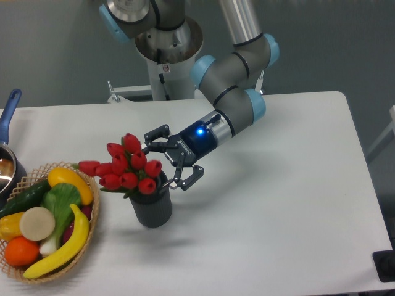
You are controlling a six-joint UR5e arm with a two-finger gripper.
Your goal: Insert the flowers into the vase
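The flowers point(126, 165), a tight bunch of red tulip buds, stand in the mouth of the vase point(152, 205), a small dark grey cylinder left of the table's middle. The buds lean out to the left over the rim. My gripper point(171, 155) is just right of the bunch, higher than the vase's mouth, its fingers spread wide. One fingertip is behind the buds and the other sits higher than the rim. It holds nothing.
A wicker basket point(28, 180) of colourful fruit and vegetables sits at the front left, close to the vase. A pot with a blue handle point(8, 111) is at the left edge. The robot base point(168, 46) stands at the back.
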